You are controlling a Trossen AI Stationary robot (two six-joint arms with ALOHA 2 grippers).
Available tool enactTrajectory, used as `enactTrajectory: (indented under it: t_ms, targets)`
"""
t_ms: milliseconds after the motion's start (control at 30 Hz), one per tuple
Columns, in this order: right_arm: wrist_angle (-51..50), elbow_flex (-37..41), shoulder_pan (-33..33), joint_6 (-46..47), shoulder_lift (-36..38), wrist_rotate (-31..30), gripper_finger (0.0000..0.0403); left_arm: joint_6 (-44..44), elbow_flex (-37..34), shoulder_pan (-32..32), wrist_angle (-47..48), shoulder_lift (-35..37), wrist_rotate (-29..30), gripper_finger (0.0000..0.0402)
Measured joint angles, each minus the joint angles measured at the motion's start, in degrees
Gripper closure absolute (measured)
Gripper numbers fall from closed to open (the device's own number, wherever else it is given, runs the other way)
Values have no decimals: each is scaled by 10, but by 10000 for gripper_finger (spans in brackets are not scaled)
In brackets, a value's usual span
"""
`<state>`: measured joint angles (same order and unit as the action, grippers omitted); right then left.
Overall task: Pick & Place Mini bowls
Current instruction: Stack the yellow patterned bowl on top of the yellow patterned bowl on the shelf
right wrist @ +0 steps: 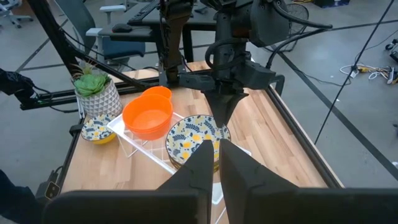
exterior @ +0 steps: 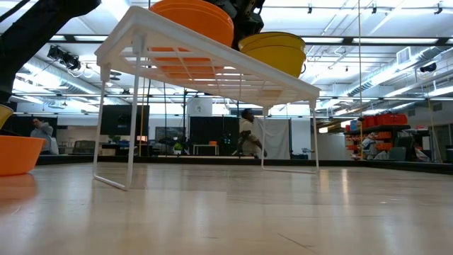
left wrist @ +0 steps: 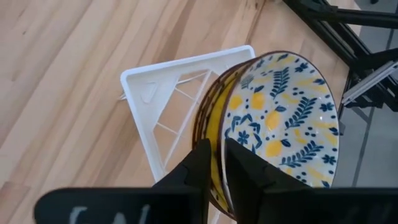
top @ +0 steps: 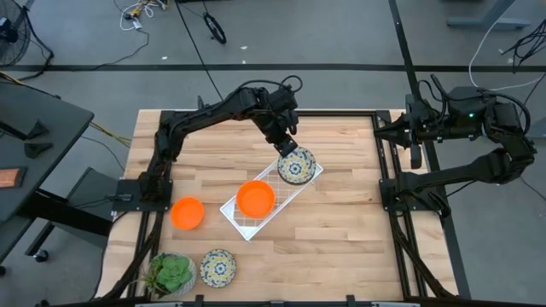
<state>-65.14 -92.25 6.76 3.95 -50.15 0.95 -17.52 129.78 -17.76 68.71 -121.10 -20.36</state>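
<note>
A white wire rack (top: pixel 247 223) stands mid-table. On it sit a plain orange mini bowl (top: pixel 255 198) and, at the far-right end, a floral mini bowl (top: pixel 297 167) with a yellow outside (exterior: pixel 274 51), nested in another. My left gripper (top: pixel 290 147) comes down onto the floral bowl's far rim and is shut on it. A second orange bowl (top: pixel 187 212) and a further floral bowl (top: pixel 218 267) rest on the table near its left and near edges. My right gripper (top: pixel 415 143) waits shut off the table's right edge. My left gripper pinches the floral bowl's rim (left wrist: pixel 219 134) on the bowl's far side, one finger (left wrist: pixel 245 168) inside the bowl and one finger (left wrist: pixel 199 165) on its yellow outside. The fingers come from above, pointing down. The bowl's base rests in another floral bowl on the rack's far-right end (exterior: pixel 283 79).
A potted green plant (top: pixel 171 273) stands at the near left corner beside the floral bowl on the table. Black frame rails (top: pixel 388 162) run along the table's right side. Bare wood (top: pixel 341 230) lies to the right of and in front of the rack.
</note>
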Motion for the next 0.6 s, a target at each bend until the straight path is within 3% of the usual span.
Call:
enactTrajectory:
  t_ms: [600]
  targets:
    - [0,0,0,0,0,0,371,17,0,2,15,23,-7,348]
